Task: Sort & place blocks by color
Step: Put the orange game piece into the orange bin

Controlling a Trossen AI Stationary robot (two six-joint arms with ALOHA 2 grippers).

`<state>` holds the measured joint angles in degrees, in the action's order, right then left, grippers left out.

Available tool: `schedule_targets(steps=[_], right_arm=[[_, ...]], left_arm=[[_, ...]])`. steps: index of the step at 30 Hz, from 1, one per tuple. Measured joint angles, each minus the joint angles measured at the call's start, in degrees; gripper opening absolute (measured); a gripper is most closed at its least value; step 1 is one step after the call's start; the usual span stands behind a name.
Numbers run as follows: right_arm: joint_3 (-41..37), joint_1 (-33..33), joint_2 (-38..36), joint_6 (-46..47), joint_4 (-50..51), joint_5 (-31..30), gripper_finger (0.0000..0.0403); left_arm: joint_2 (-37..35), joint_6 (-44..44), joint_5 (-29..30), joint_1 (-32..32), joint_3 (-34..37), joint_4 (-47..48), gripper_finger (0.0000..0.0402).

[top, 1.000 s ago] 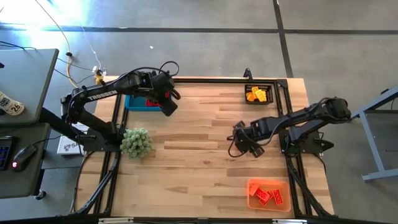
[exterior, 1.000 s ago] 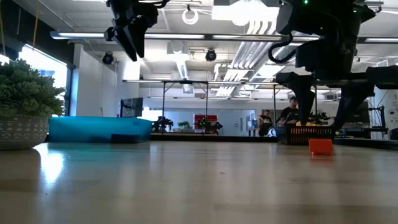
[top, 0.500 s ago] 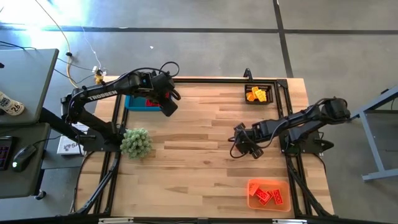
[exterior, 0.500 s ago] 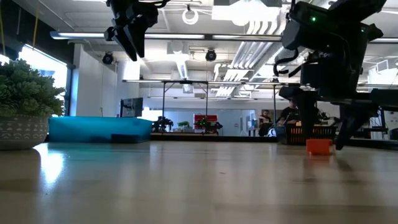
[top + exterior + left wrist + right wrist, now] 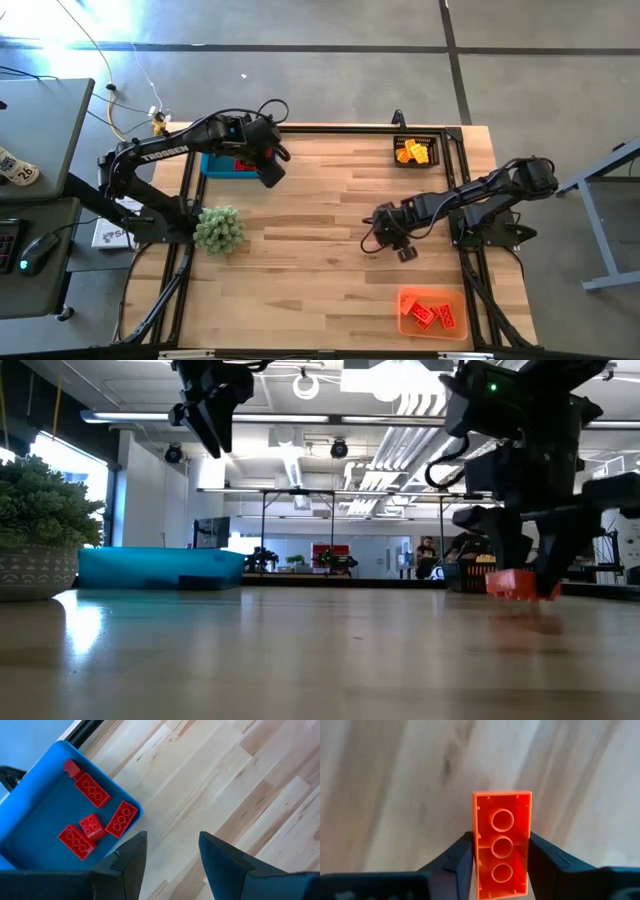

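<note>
Right gripper [image 5: 501, 865] pinches an orange brick [image 5: 502, 842] just off the table, well short of the orange bin [image 5: 432, 312]; carry level and release low inside; left gripper [image 5: 170, 850] half-open, empty.

My wooden worktop [image 5: 300, 240] carries a blue bin [image 5: 215, 166] at its far left, a black bin [image 5: 415, 151] far right, an orange bin [image 5: 432, 311] near right, and a green plant [image 5: 219, 229].
</note>
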<state>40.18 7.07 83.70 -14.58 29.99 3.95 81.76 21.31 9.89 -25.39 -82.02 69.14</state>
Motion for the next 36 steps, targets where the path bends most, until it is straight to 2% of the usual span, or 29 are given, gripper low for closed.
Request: schedule_targets(steps=[3, 5, 9, 14, 20, 28, 36], right_arm=[[0.66, -0.09, -0.01, 3.31, -0.19, 1.32, 0.0150], [0.66, -0.44, 0.00, 5.87, -0.03, 1.02, 0.0152], [0.66, -1.30, -0.02, 12.93, 0.09, 3.27, 0.0113], [0.66, -0.15, -1.27, 25.88, 1.68, 6.16, 0.0111], [3.66, 6.44, -4.97, 42.98, 6.19, 4.95, 0.0111], [15.81, 17.77, -6.35, 63.43, 21.55, -3.28, 0.0111], [19.07, 29.88, -6.05, 87.33, 25.06, -4.54, 0.0111]], left_arm=[[0.00, -2.87, 0.00, 0.00, 0.00, 0.00, 0.0167], [0.00, -3.76, -0.03, 0.00, 0.00, 0.02, 0.0167], [0.00, -3.93, -0.23, 0.00, 0.00, 0.02, 0.0167], [0.00, -4.23, -0.24, 0.00, 0.00, 0.02, 0.0167], [0.00, -7.46, -0.26, 0.00, 0.01, 0.00, 0.0167], [0.00, -11.21, -0.28, 0.00, 0.01, -0.66, 0.0167], [0.00, -12.96, -0.39, 0.00, 0.02, -4.17, 0.0167]])
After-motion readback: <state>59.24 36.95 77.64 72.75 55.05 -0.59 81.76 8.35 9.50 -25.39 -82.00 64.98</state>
